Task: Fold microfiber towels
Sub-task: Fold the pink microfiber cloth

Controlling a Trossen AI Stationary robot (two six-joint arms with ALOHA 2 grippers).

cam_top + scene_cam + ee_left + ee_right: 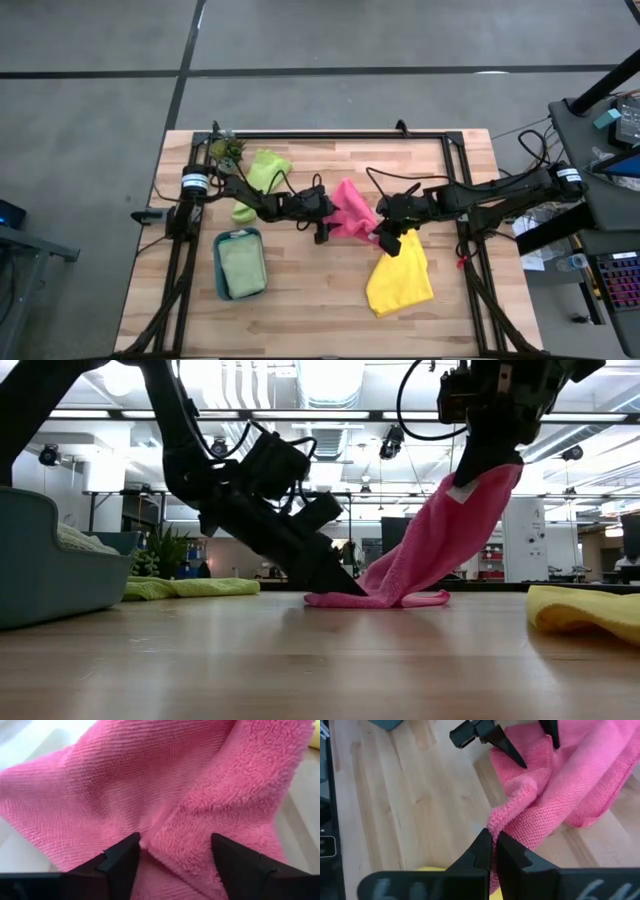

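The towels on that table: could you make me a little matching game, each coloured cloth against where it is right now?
Things:
1. pink towel
2. yellow towel
3. pale sage towel
4. lime green towel

Places:
A. inside the teal tray
B. lying near the potted plant
C. one end lifted by the right gripper, the other on the table
D. flat on the table by the right arm

Pairs: 1-C, 2-D, 3-A, 4-B

no text, label, brand, number or sign can be read anywhere here.
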